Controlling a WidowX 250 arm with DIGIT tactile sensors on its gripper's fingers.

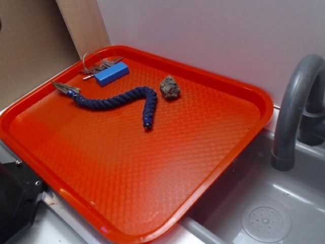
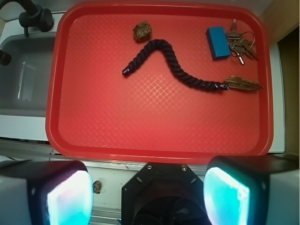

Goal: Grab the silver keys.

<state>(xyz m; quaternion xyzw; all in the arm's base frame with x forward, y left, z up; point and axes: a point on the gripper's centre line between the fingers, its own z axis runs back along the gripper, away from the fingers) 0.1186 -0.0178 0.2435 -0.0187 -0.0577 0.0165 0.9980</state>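
Note:
The silver keys (image 1: pixel 99 67) lie on a thin wire ring at the far left corner of the red tray (image 1: pixel 218 86), joined to a blue block (image 1: pixel 111 74). In the wrist view the keys (image 2: pixel 241 44) are at the top right, beside the blue block (image 2: pixel 218 42). My gripper (image 2: pixel 147 194) is open and empty, high above the tray's near edge and far from the keys. Its two pads (image 2: pixel 69 201) glow cyan at the bottom corners. The gripper does not show in the exterior view.
A dark blue twisted rope (image 1: pixel 122 100) with a brown, pointed piece at its end lies across the tray near the keys. A brown-grey rock (image 1: pixel 170 87) sits beside it. A grey sink (image 1: pixel 264 203) with a faucet (image 1: pixel 297 101) lies right of the tray. The robot base (image 2: pixel 164 192) is below.

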